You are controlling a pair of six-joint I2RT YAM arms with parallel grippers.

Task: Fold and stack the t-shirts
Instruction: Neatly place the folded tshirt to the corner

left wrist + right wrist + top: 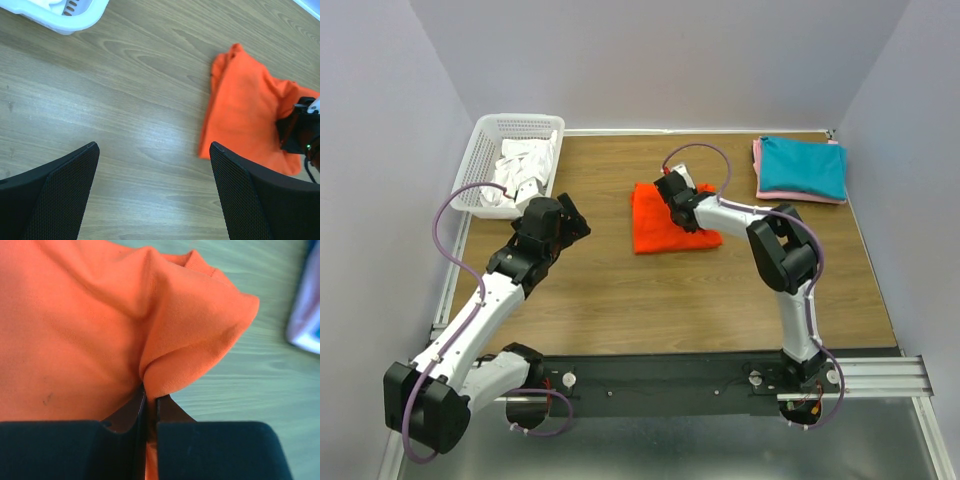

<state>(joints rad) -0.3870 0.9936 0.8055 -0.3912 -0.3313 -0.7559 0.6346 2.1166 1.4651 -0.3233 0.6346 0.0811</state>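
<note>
Orange-red t-shirt is getting pinched, right gripper clamping its fold; left gripper hanging wide open; probably lifting it toward the teal t-shirt next.

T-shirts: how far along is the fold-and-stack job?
Done: teal t-shirt lies folded on the pink t-shirt, far right. In hand: right gripper pinches a fold of the orange t-shirt mid-table. To do: white t-shirts crumpled in the basket; left gripper open, empty.
</note>
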